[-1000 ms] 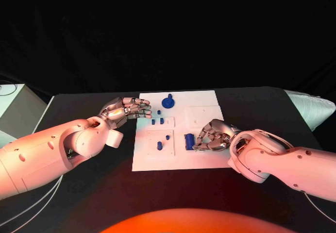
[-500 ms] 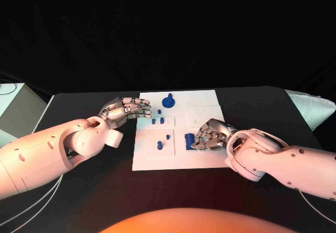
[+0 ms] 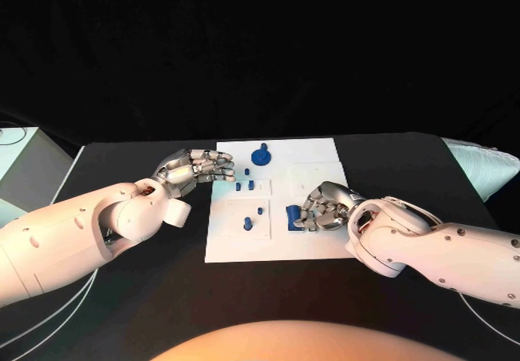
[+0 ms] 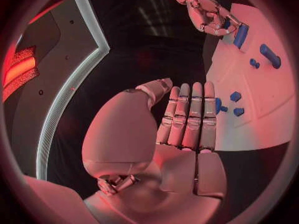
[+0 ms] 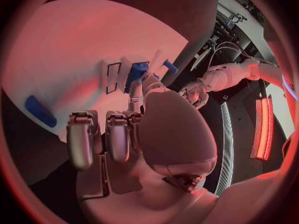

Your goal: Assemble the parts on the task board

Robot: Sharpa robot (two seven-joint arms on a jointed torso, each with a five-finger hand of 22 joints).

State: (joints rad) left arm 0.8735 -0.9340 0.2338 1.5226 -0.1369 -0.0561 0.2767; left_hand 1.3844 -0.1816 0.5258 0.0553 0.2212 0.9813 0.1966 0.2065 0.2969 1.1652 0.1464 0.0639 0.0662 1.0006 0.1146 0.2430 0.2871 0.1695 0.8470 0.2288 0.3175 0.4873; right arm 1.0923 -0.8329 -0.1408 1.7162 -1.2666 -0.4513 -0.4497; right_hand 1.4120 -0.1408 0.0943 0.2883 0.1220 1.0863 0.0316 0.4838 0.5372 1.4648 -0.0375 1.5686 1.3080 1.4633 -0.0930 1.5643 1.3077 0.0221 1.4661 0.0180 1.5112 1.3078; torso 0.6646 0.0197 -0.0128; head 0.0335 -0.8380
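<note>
Fingers of our right hand (image 3: 323,208) pinch the blue block (image 3: 292,216) on the white board's (image 3: 314,154) near right; our left hand (image 3: 198,169) hovers with fingers extended, holding nothing, at the board's edge; we risk tilting the block so it jams

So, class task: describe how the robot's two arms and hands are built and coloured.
Both arms are smooth, rounded white shells with small dark holes. The left hand and right hand are silver metal with segmented fingers. Thin white cables trail beneath the left arm.
</note>
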